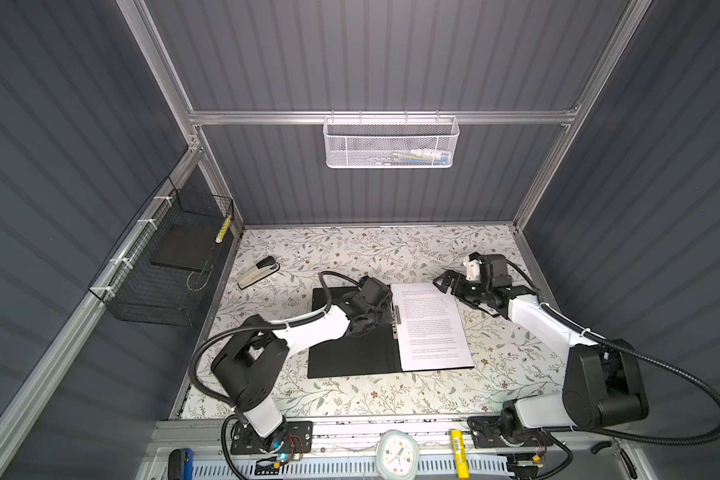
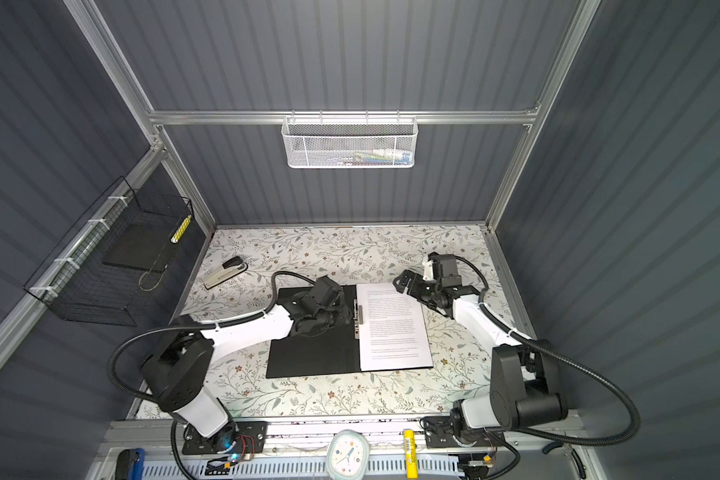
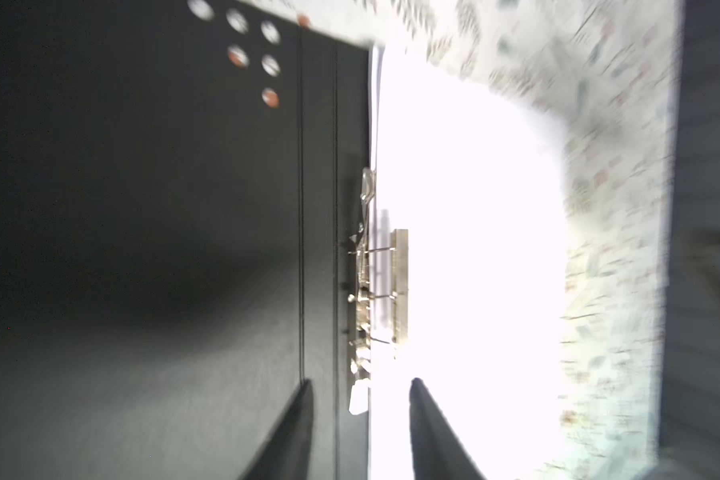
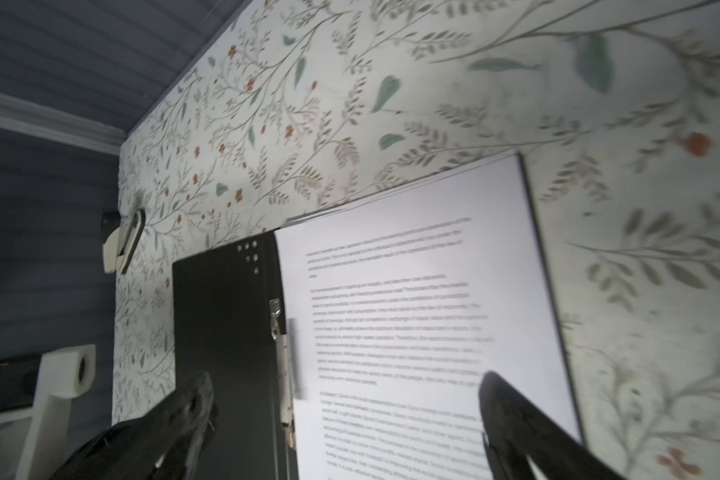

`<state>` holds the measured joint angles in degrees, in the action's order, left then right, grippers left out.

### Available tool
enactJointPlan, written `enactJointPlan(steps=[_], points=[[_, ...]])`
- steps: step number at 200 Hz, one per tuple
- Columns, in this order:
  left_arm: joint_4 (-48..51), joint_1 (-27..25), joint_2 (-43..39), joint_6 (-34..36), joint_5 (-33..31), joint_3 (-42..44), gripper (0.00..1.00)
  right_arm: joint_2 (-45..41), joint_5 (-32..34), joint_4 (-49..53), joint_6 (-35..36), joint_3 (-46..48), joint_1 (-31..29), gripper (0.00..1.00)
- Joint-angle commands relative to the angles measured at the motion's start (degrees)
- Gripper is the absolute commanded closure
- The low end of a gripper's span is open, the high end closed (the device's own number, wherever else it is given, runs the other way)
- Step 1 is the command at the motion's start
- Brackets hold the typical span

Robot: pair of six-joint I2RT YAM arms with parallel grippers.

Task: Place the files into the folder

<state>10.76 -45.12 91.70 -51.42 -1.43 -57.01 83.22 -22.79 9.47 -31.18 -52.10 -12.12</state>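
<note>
Several printed sheets, the files point(image 1: 431, 328), lie stacked on the right half of the open folder point(image 1: 350, 357), which rests black side up at the middle of the floral table point(image 1: 350, 399). Their left edge meets the metal clip point(image 1: 395, 313) at the spine. The clip's bar seems to sit over that edge, though glare in the left wrist view leaves it unclear whether it presses down. The left gripper point(image 3: 360, 386) hovers at the clip, jaws parted and holding nothing. The right gripper point(image 4: 346, 378) hangs wide open and empty over the sheets' far part.

If the bar is not seated, closing the cover could slide the sheets, which already fan slightly at the far edge. A finger could also snag the clip lever. The page text is too blurred to read, and no lettering shows on the folder. A stapler point(image 1: 258, 272) lies far left.
</note>
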Motion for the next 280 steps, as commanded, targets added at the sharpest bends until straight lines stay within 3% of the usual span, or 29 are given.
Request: enactJointPlan(steps=[1,23,51,87,150,280], points=[[1.26,3.83,-4.76,4.21,4.17,6.16,0.34,3.68,-6.47,-1.20,3.11,-3.54,-3.54,0.01],[2.35,6.92,-9.57,7.66,7.37,10.22,0.19,7.94,-10.08,-4.17,3.15,-5.91,-5.84,0.01],[3.33,8.28,-14.85,10.37,9.47,14.94,0.11,14.12,-13.11,-4.26,3.88,-10.74,-9.00,0.01],[2.61,9.00,-16.12,10.99,12.40,19.19,0.10,21.33,-14.47,-2.70,5.32,-15.79,-11.85,0.01],[3.44,9.05,-15.50,10.98,10.67,22.90,0.10,29.19,-13.56,-0.21,6.02,-21.18,-14.13,0.01],[3.03,9.00,-15.85,10.79,9.56,25.25,0.10,35.38,-16.35,-0.64,5.19,-24.22,-15.36,0.01]])
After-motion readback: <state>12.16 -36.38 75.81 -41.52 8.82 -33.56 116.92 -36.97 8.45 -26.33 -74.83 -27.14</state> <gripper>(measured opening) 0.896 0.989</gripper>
